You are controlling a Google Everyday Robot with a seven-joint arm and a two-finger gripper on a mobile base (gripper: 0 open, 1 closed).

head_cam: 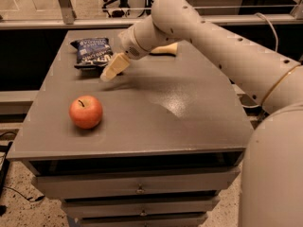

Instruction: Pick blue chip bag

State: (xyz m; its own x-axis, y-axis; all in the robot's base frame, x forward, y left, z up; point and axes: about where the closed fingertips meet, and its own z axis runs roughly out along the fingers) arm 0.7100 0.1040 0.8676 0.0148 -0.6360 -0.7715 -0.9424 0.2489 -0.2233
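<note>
The blue chip bag (91,51) is a dark-blue crinkly foil bag with white lettering, lying flat near the far left corner of the grey table (189,103). My gripper (110,73) is cream-coloured and points down and to the left. It hovers just off the bag's near right corner, close to it and low over the table. The arm reaches in from the right and crosses above the table's far side. The bag's right edge is partly covered by the gripper.
A red apple (85,111) stands on the table's near left part. A pale yellow object (166,48) lies at the far side, partly behind the arm. Drawers (139,188) sit under the tabletop. A railing runs behind the table.
</note>
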